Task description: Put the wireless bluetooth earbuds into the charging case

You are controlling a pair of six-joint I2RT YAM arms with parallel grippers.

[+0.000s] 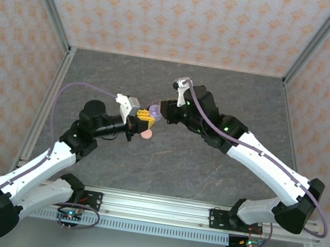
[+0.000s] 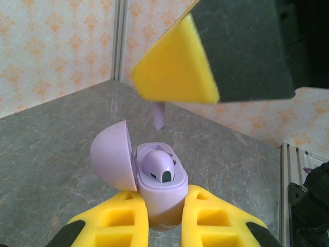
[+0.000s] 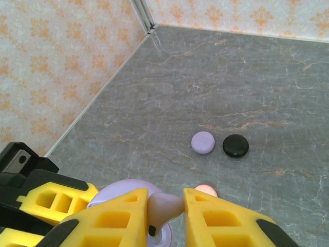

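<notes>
My left gripper (image 2: 160, 201) is shut on an open lavender charging case (image 2: 164, 193), held above the table. Its lid (image 2: 110, 154) is swung to the left, and one lavender earbud (image 2: 159, 165) sits in a socket. My right gripper (image 3: 165, 199) is shut on a second lavender earbud (image 3: 169, 206), stem pointing down. That stem (image 2: 159, 114) hangs just above the open case, under the right gripper's yellow finger (image 2: 175, 69). In the top view the two grippers meet at mid-table, left (image 1: 143, 118) and right (image 1: 162, 112), with the case (image 1: 155, 114) between them.
A closed lavender disc case (image 3: 202, 142) and a black one (image 3: 235, 145) lie side by side on the grey table. A pink case (image 3: 206, 189) lies closer, below the grippers (image 1: 146, 134). Patterned walls enclose the table on three sides.
</notes>
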